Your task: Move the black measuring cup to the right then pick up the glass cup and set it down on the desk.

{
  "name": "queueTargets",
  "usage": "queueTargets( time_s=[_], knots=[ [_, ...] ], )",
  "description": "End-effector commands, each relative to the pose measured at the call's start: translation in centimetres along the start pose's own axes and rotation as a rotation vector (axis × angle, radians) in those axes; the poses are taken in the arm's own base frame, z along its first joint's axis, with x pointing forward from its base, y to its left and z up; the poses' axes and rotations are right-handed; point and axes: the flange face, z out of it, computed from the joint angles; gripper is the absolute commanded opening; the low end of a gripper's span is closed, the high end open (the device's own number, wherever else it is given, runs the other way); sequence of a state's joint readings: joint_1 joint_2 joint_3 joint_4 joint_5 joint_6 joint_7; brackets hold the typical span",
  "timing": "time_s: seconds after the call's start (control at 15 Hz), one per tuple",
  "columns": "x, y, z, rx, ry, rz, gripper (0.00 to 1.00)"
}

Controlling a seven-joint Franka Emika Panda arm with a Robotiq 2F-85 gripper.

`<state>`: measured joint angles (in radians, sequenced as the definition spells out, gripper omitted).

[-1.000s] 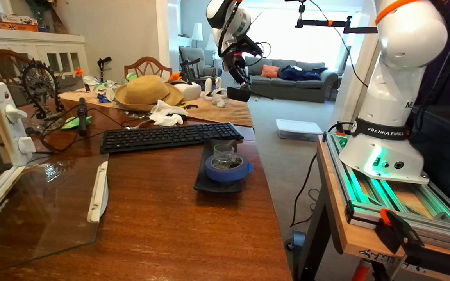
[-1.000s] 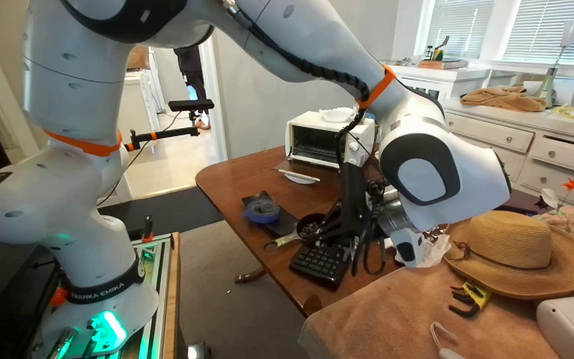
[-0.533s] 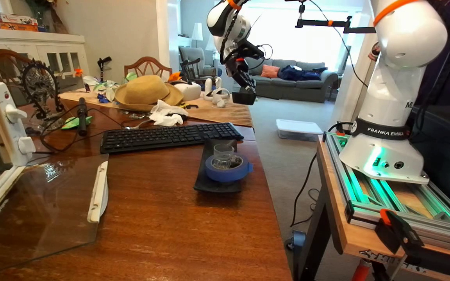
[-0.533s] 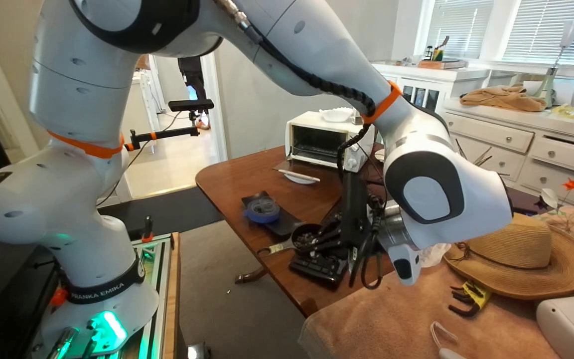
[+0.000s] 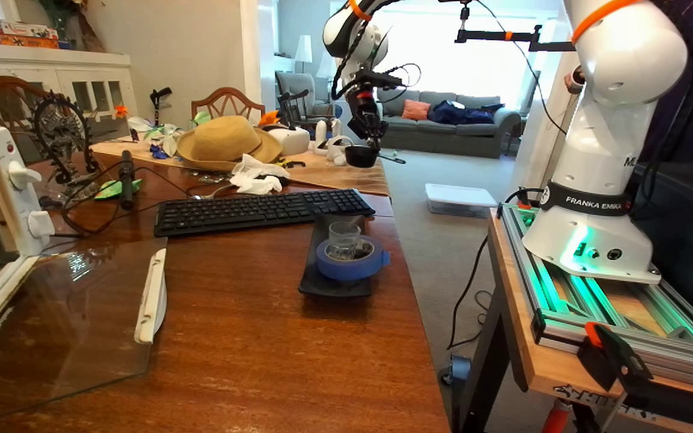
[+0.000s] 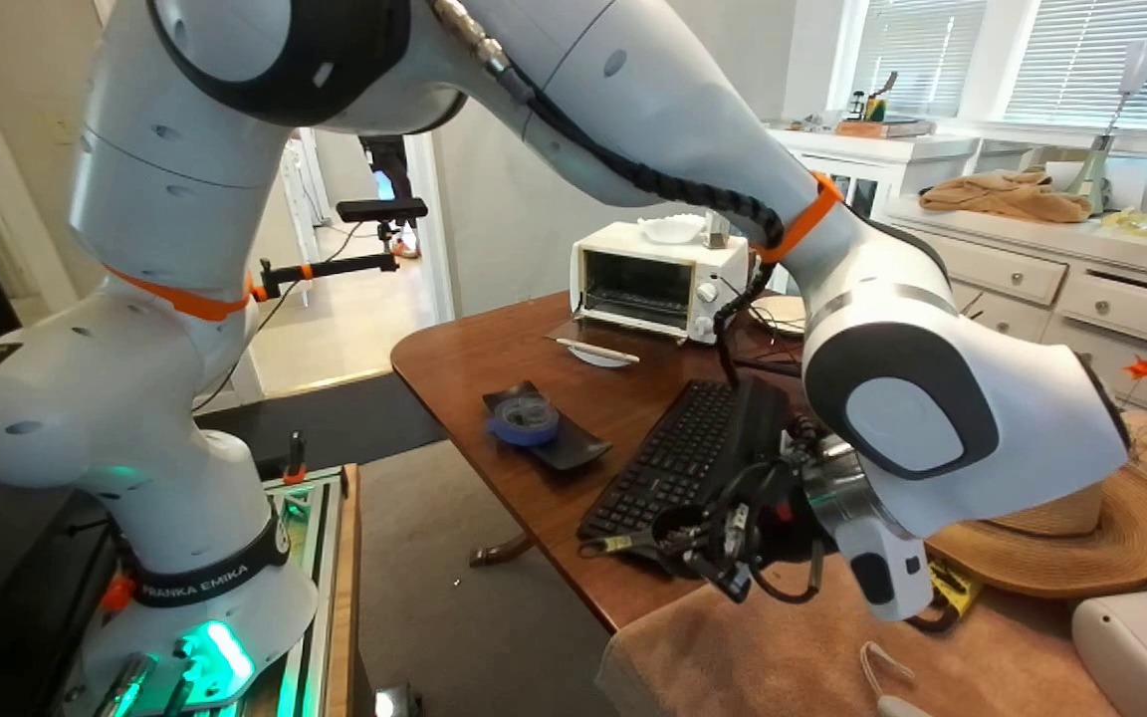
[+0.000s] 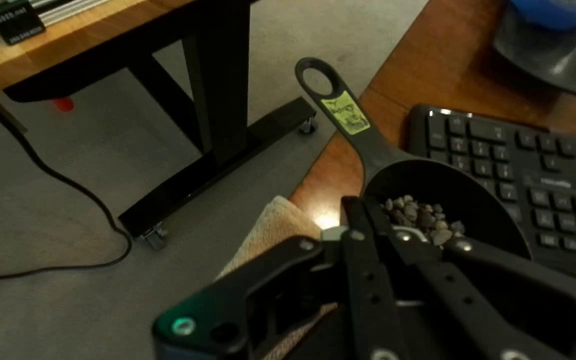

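The black measuring cup [image 7: 448,195] has a long handle with a yellow-green label and holds small stones. My gripper [image 7: 364,202] is shut on its rim near the handle in the wrist view. In an exterior view the cup [image 5: 361,157] hangs in the air, about level, over the far end of the desk [image 5: 250,337]. It also shows, dark, against the keyboard's end in an exterior view [image 6: 673,528]. The clear glass cup [image 5: 344,234] stands upright inside a blue tape roll [image 5: 352,270] on a black curved tray [image 5: 334,287]. The glass cup is outside the wrist view.
A black keyboard [image 5: 262,210] lies between the tray and a tan towel [image 5: 322,177]. A straw hat [image 5: 226,141] and white crumpled plastic [image 5: 259,174] lie beyond. A toaster oven [image 6: 658,279] with its glass door open stands on the desk. A floor gap separates desk and robot bench [image 5: 515,325].
My gripper has carried the measuring cup away from the tray, past the keyboard's end toward the towel, and slightly lower. The cup has turned and looks more level. The glass cup has not moved.
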<state>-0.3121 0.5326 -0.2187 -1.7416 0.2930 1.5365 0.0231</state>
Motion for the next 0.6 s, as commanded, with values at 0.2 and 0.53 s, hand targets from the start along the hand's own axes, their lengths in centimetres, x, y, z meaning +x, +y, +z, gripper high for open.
queueTargets(
  time_s=[0.2, 0.53],
  knots=[
    [1.5, -1.9, -1.7, 0.048, 0.122, 0.078, 0.01],
    [0.9, -1.3, -1.8, 0.015, 0.112, 0.068, 0.01]
  ],
)
